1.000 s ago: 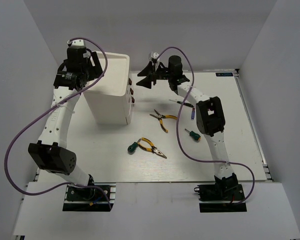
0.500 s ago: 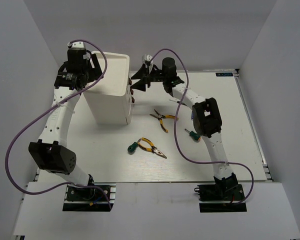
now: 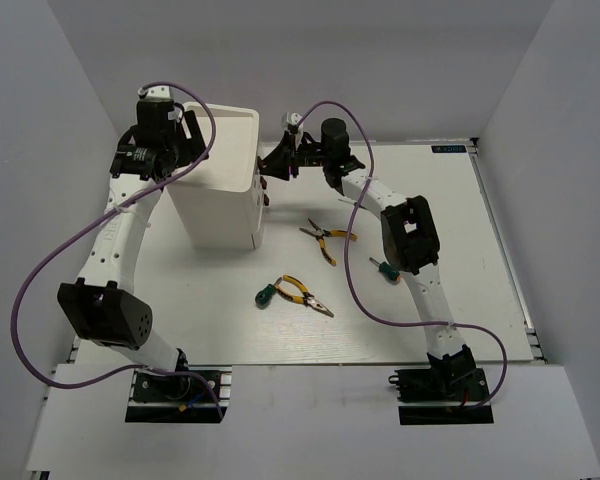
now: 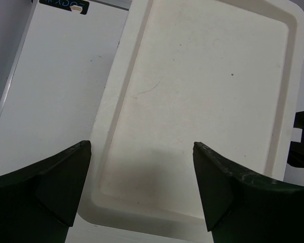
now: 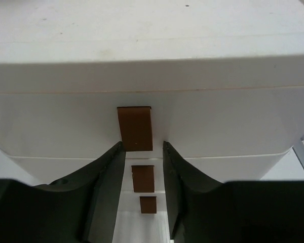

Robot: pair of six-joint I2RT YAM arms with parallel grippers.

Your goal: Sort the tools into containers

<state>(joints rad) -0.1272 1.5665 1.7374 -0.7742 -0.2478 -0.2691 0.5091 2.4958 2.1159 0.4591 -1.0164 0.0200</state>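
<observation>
The tall white drawer unit (image 3: 220, 190) stands at the back left, with three brown knobs on its front. My right gripper (image 3: 271, 166) is open at the top knob (image 5: 135, 128), its fingertips (image 5: 116, 157) narrowly either side of the knob's lower end and not closed on it. The lower knobs (image 5: 143, 178) show between the fingers. My left gripper (image 3: 187, 136) is open and empty above the unit's top (image 4: 202, 91). Two yellow-and-black pliers (image 3: 326, 238) (image 3: 306, 294) and two green-handled screwdrivers (image 3: 266, 294) (image 3: 386, 269) lie on the table. The thin screwdrivers are mostly hidden behind my right arm.
The right arm (image 3: 410, 235) stretches across the table's middle above the tools. White walls enclose the table on the left, back and right. A black label (image 4: 65, 5) is at the table's far edge.
My right gripper has moved left to the drawer unit's front and now sits at the top knob. The left gripper has hardly moved.
</observation>
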